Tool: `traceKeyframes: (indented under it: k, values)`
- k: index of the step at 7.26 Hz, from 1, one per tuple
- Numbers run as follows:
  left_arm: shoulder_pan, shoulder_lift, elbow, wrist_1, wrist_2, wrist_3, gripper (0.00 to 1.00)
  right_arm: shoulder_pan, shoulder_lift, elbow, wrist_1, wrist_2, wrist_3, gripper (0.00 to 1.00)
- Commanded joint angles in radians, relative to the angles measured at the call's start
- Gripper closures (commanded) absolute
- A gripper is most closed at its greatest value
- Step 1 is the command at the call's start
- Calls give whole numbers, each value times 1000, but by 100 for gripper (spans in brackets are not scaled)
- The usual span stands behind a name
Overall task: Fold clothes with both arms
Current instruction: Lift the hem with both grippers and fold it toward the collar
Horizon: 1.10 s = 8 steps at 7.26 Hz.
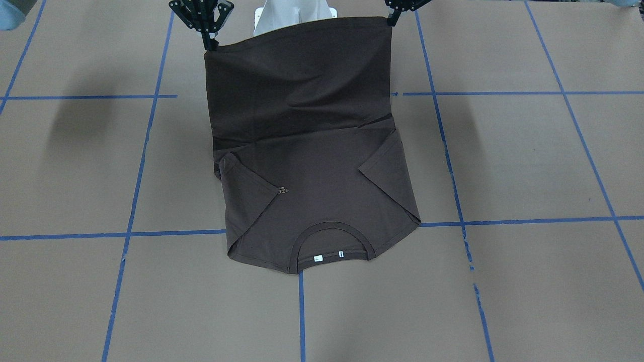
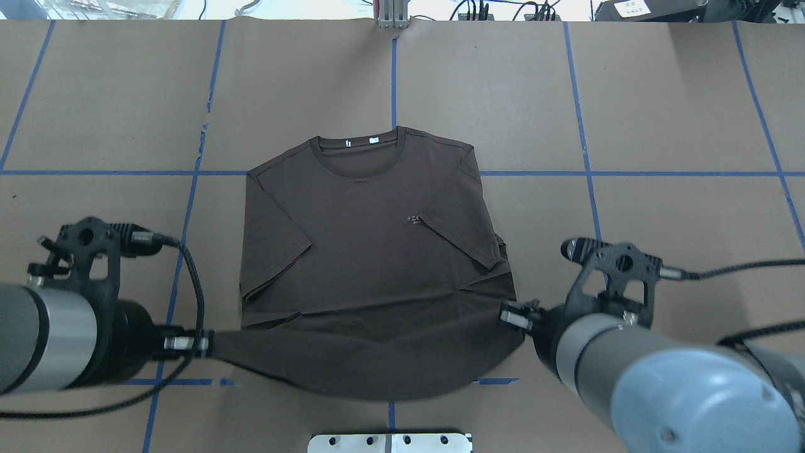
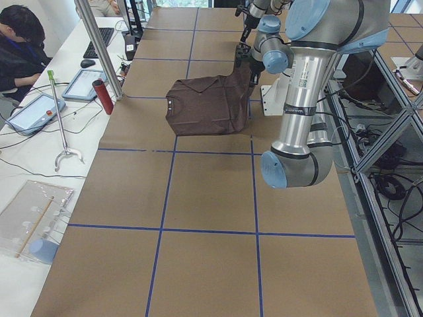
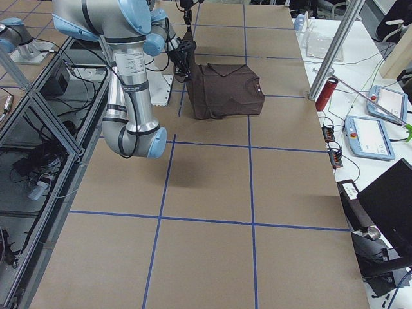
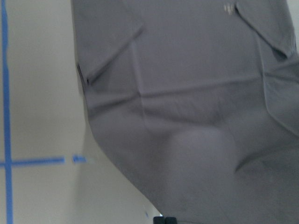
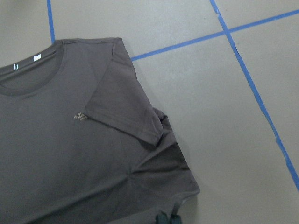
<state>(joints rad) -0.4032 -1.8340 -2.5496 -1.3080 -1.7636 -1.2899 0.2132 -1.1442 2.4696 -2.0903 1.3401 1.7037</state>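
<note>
Brown T-shirt [image 1: 312,201] lies on the bench [image 1: 503,151], sleeves folded in. The left claw [image 1: 390,21] and right claw [image 1: 210,46] each pinch a lifted hem corner. Uneven travel or a slipping corner could skew the fold.

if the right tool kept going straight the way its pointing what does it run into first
The T-shirt: the right tool is shut on its hem corner, and its wrist view shows more brown fabric lying ahead on the table. Depth is unclear.

Paper-covered table [image 2: 679,82] — brown T-shirt [image 2: 358,251], blue tape [image 2: 629,174]
</note>
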Motion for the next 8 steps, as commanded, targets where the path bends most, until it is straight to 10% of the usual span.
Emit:
traceKeyframes:
  k: [1, 4, 8]
  values:
    - [-164, -63, 105, 3, -2, 113, 100, 185, 53, -76, 4, 92, -113, 100]
    - [-264, -188, 355, -20, 0, 165, 100, 296, 127, -367, 233, 100, -157, 100]
    - [-348, -206, 781, -394, 4, 265, 100, 413, 239, -878, 616, 154, -236, 100]
